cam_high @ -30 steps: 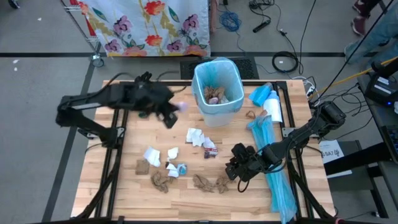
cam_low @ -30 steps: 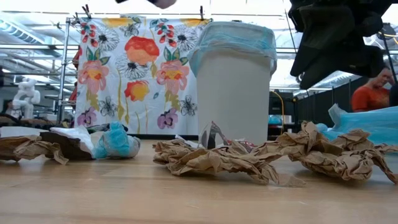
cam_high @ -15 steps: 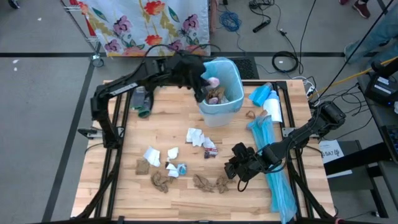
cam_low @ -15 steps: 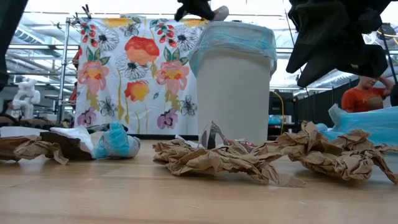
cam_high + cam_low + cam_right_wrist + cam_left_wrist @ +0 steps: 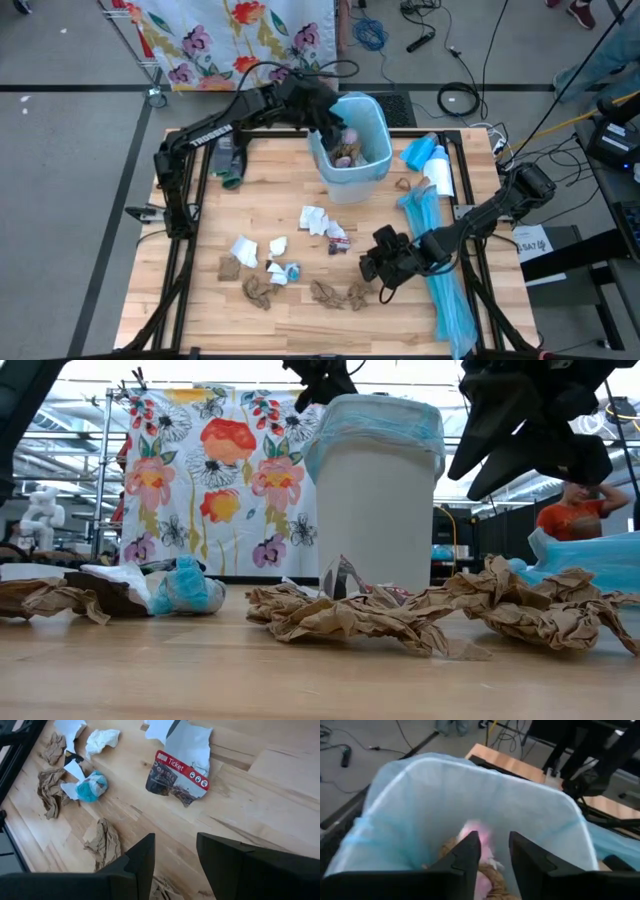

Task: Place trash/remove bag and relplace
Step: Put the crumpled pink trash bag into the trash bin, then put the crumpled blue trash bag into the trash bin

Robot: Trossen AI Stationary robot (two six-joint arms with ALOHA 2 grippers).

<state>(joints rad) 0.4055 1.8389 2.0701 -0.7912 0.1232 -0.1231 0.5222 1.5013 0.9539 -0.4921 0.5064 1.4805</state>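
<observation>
The white bin lined with a light-blue bag stands at the table's far middle, with scraps inside. My left gripper hovers open over its left rim; a pink scrap is dropping into the bag beyond the fingers. Trash lies on the table: white tissue, a torn ticket, a blue bit and brown paper scraps. My right gripper hangs open above the table, just right of the brown scraps, touching nothing.
Long light-blue plastic sheets lie along the table's right side, with a blue and white roll beside the bin. A floral cloth hangs behind the table. A person in an orange shirt shows far off.
My left gripper has carried a pink scrap from above the table's left part toward the far edge, to over the bin, and has let it go; the scrap is now dropping into the bag. My right gripper has kept still.
</observation>
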